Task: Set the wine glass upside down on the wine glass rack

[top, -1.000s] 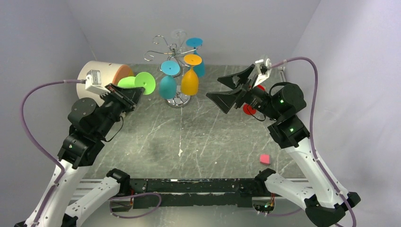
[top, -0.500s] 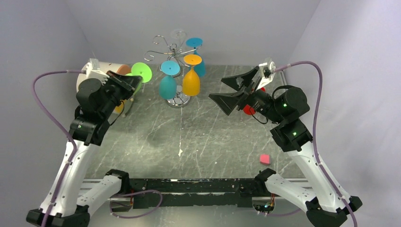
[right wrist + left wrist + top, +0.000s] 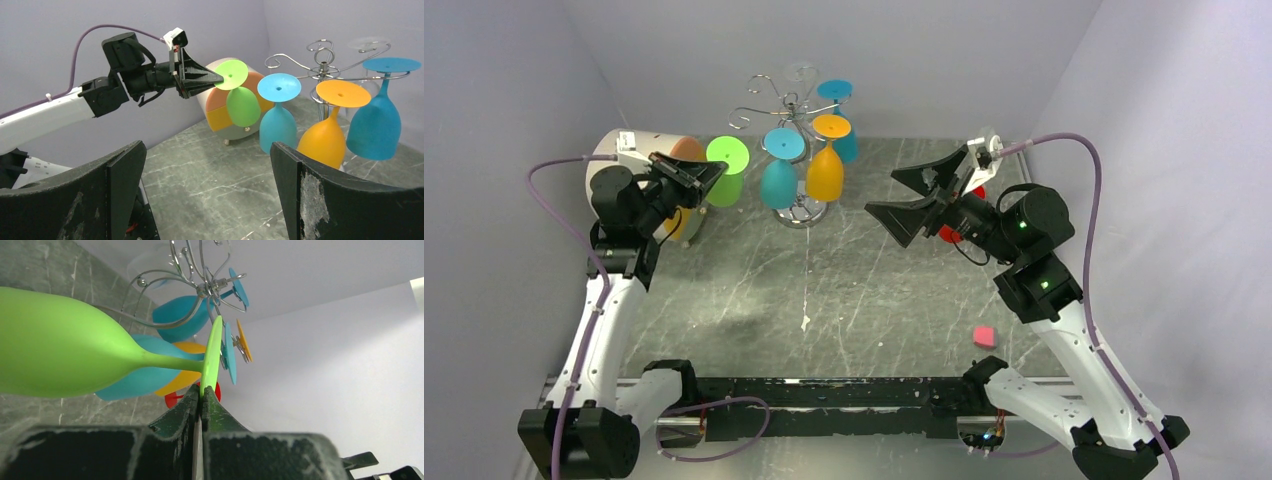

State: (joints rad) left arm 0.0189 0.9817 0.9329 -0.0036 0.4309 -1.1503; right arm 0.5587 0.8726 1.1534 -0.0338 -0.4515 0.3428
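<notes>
Left end effector [image 3: 201, 396] pinching green wine glass [image 3: 60, 355] foot (bowl down) beside rack [image 3: 803, 214], right end effector [image 3: 881, 192] wide open, empty

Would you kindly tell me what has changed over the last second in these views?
The left gripper, shut on the foot of the green wine glass, has come down a little and turned the glass from lying sideways to hanging bowl-down, left of the wine glass rack. The right gripper stays open and has barely shifted. The three hung glasses and the pink cube are unchanged.
</notes>
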